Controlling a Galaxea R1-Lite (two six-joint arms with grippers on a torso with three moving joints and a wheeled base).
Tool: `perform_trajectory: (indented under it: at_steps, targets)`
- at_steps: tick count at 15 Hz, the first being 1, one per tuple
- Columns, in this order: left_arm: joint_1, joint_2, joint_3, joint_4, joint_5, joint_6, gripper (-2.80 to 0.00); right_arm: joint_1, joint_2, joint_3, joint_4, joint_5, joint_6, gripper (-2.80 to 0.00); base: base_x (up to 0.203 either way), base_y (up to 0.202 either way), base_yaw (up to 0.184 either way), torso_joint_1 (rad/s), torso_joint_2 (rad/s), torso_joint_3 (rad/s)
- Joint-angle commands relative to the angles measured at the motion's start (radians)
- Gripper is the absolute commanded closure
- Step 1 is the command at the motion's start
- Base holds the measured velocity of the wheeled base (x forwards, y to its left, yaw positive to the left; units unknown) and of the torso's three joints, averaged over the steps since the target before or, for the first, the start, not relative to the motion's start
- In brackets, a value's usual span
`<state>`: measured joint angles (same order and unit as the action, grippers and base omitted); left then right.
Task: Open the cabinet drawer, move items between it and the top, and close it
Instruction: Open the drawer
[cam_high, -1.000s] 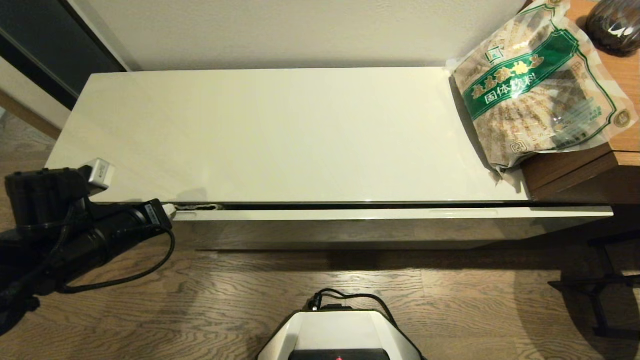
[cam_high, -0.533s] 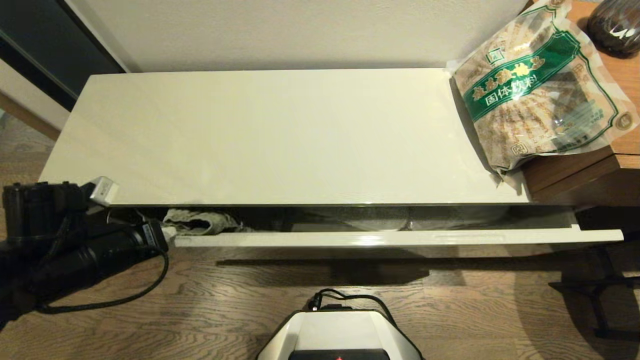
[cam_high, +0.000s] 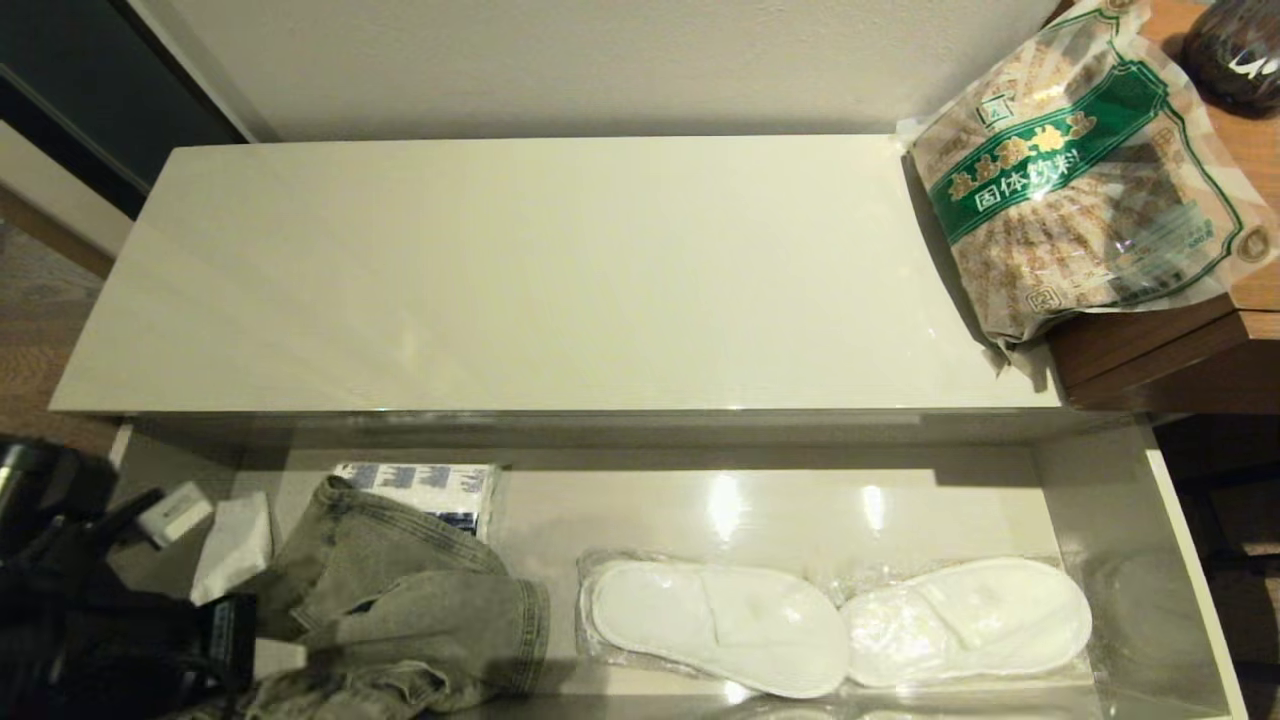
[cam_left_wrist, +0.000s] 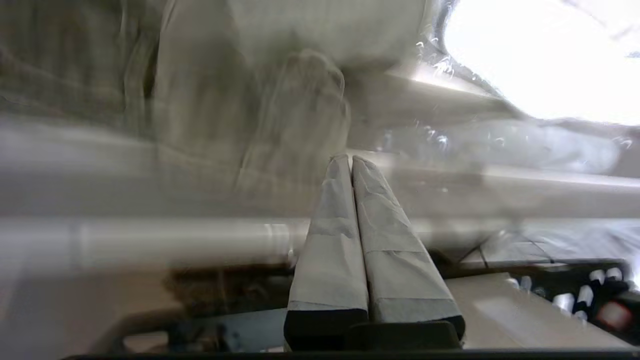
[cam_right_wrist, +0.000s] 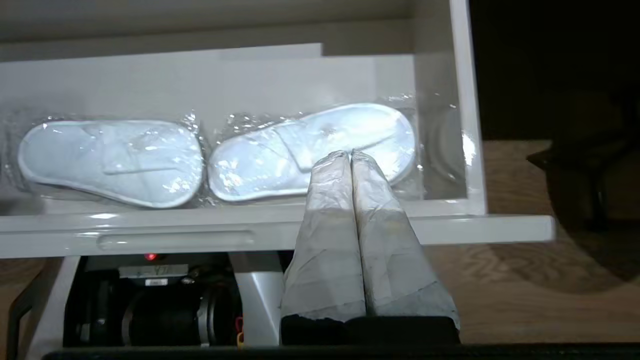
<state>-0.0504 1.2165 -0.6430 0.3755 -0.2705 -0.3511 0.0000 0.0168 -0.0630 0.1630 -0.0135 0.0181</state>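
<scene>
Drawer (cam_high: 1130, 480): pulled far out from under the cabinet, glossy cream floor and grey walls exposed; its front edge with a handle slot shows in the right wrist view (cam_right_wrist: 175, 240).

Top (cam_high: 560, 270): long cream-white slab, bare except at its far right end.

Food bag (cam_high: 1080, 170): clear plastic, green band, Chinese lettering, brown contents. Lies at the right end of the top, tilted, its right part resting up on the brown desk (cam_high: 1150, 360).

Jeans (cam_high: 420, 600): faded grey-green denim, crumpled in the left part of the drawer, spilling toward the drawer's front.

Tissue pack (cam_high: 430, 485): white and blue, in the drawer just behind the jeans, partly covered by them.

Slippers (cam_high: 830, 620): two white, each in clear wrap, lying side by side in the drawer's middle and right; also in the right wrist view (cam_right_wrist: 215, 155).

Left gripper (cam_left_wrist: 348, 159): at the drawer's left front corner, beside the jeans; fingers pressed together, holding nothing. Its arm (cam_high: 90, 640) is dark in the head view.

Right gripper (cam_right_wrist: 348, 154): in front of the drawer's right end, fingers pressed together, empty.
</scene>
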Motion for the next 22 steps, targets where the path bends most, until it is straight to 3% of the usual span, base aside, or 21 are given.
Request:
perform_trajectory:
  at_steps: [1, 5, 7, 10, 12, 14, 18, 20, 22]
  targets:
    - [0.003, -0.233, -0.047, 0.04, -0.013, -0.043, 0.0, 0.0, 0.002, -0.001, 0.001, 0.0, 0.0, 0.0, 0.0, 0.0, 0.0, 0.0, 0.0, 0.0]
    - [0.004, -0.377, -0.052, -0.007, -0.087, -0.17, 0.0, 0.0, 0.002, -0.001, 0.001, 0.0, 0.0, 0.0, 0.0, 0.0, 0.0, 0.0, 0.0, 0.0]
    - [0.005, -0.414, -0.054, 0.01, -0.084, -0.171, 0.0, 0.0, 0.002, 0.0, 0.001, 0.0, 0.0, 0.0, 0.0, 0.0, 0.0, 0.0, 0.0, 0.0]
    - [0.006, -0.495, -0.095, 0.166, -0.067, -0.169, 0.0, 0.0, 0.002, -0.001, 0.001, 0.0, 0.0, 0.0, 0.0, 0.0, 0.0, 0.0, 0.0, 0.0]
    - [0.006, -0.535, -0.112, 0.208, -0.044, -0.16, 0.0, 0.0, 0.002, -0.001, 0.001, 0.0, 0.0, 0.0, 0.0, 0.0, 0.0, 0.0, 0.0, 0.0]
    - [0.006, -0.683, -0.168, 0.366, -0.001, -0.111, 0.0, 0.0, 0.002, -0.001, 0.001, 0.0, 0.0, 0.0, 0.0, 0.0, 0.0, 0.0, 0.0, 0.0]
    - [0.005, -0.868, -0.392, 0.715, 0.099, -0.024, 0.0, 0.0, 0.002, -0.001, 0.001, 0.0, 0.0, 0.0, 0.0, 0.0, 0.0, 0.0, 0.0, 0.0]
    - [0.002, -0.891, -0.417, 0.77, 0.14, -0.008, 0.0, 0.0, 0.002, -0.001, 0.001, 0.0, 0.0, 0.0, 0.0, 0.0, 0.0, 0.0, 0.0, 0.0]
    - [0.003, -0.952, -0.408, 0.806, 0.25, 0.107, 0.0, 0.0, 0.002, 0.0, 0.001, 0.0, 0.0, 0.0, 0.0, 0.0, 0.0, 0.0, 0.0, 0.0]
